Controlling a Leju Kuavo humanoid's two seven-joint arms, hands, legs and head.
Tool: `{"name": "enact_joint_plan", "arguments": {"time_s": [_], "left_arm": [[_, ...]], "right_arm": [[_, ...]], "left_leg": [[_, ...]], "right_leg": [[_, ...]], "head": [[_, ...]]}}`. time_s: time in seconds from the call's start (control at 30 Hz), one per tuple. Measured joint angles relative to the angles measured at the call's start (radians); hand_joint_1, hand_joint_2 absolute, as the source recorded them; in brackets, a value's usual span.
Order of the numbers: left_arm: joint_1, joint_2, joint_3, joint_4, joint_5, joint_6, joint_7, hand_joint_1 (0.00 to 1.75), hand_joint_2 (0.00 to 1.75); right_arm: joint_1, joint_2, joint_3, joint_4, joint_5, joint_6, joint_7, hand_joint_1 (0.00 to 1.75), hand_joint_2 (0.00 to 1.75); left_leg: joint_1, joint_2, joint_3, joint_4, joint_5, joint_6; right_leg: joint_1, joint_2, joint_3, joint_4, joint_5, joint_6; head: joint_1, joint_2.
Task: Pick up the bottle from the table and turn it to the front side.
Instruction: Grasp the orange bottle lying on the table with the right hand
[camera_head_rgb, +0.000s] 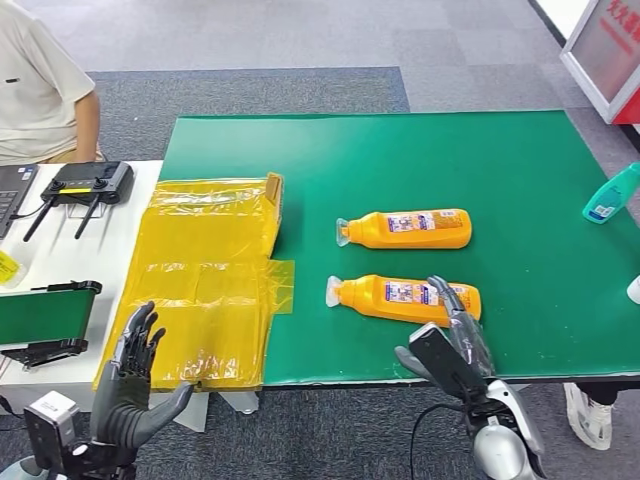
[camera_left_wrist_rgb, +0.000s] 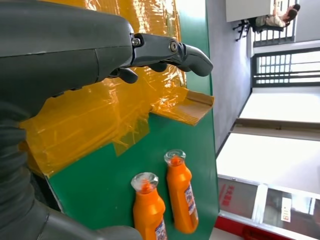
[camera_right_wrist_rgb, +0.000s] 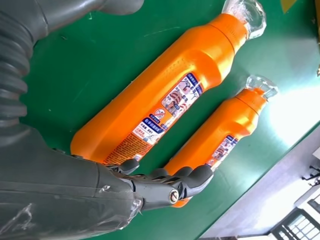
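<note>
The green-topped bench (camera_head_rgb: 528, 160) spreads before me, with a lower white bench (camera_head_rgb: 98, 250) joined to its left side. A sheet of yellow plastic film (camera_head_rgb: 204, 280) lies crumpled across the seam between the two. A person in a pale shirt (camera_head_rgb: 38, 80) sits at the far left corner, behind a black controller with antennas (camera_head_rgb: 87, 185).

Two orange bottles lie on their sides on the green surface, roughly parallel, clear-wrapped caps pointing left and printed labels facing up. The far orange bottle (camera_head_rgb: 407, 229) rests well apart from my hands. The near orange bottle (camera_head_rgb: 404, 298) lies close to the front edge of the bench. A teal bottle (camera_head_rgb: 610, 194) sits near the right edge.

My right hand (camera_head_rgb: 453, 340) is at the base end of the near bottle, fingers (camera_right_wrist_rgb: 188, 181) spread and extended over it, grasping nothing; whether the tips touch the bottle I cannot tell. My left hand (camera_head_rgb: 132, 385) hovers upright by the front edge of the yellow film, released, fingers (camera_left_wrist_rgb: 188, 55) apart and holding nothing.
</note>
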Motion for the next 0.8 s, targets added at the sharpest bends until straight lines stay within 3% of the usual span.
{"name": "enact_joint_plan", "arguments": {"time_s": [0.1, 0.23, 0.3, 0.53, 0.8], "left_arm": [[0.000, 0.000, 0.000, 0.002, 0.001, 0.000, 0.002, 0.00, 1.75], [-0.005, 0.001, -0.002, 0.008, 0.003, 0.001, 0.010, 0.00, 1.75], [-0.011, 0.002, -0.006, 0.014, 0.004, 0.002, 0.012, 0.00, 1.75], [-0.031, 0.015, -0.021, 0.042, 0.020, 0.015, 0.013, 0.00, 1.75], [-0.037, 0.031, -0.041, 0.066, 0.036, 0.023, 0.013, 0.00, 1.75]], "right_arm": [[-0.007, -0.009, 0.004, 0.006, 0.117, -0.042, 0.051, 0.00, 1.75], [-0.063, -0.039, 0.045, 0.043, 0.438, -0.079, 0.196, 0.00, 1.75], [-0.108, -0.053, 0.075, 0.086, 0.533, -0.063, 0.247, 0.00, 1.75], [-0.239, -0.076, 0.159, 0.269, 0.602, -0.048, 0.307, 0.00, 1.75], [-0.318, -0.093, 0.198, 0.402, 0.606, -0.051, 0.314, 0.00, 1.75]], "left_leg": [[0.000, 0.000, 0.000, 0.000, 0.000, 0.000], [0.000, 0.000, 0.000, 0.000, 0.000, 0.000], [0.000, 0.000, 0.000, 0.000, 0.001, 0.000], [0.000, 0.000, 0.000, 0.000, 0.003, 0.000], [0.000, 0.000, 0.000, 0.000, 0.003, 0.000]], "right_leg": [[0.000, 0.000, 0.000, 0.000, 0.000, 0.000], [0.000, 0.000, 0.000, 0.000, 0.001, 0.000], [0.000, 0.000, 0.000, 0.000, 0.001, 0.000], [0.000, 0.000, 0.000, 0.000, 0.003, -0.001], [0.000, 0.000, 0.000, 0.000, 0.003, -0.001]], "head": [[0.000, 0.000], [0.000, 0.000], [0.000, 0.000], [0.000, 0.000], [0.000, 0.000]]}}
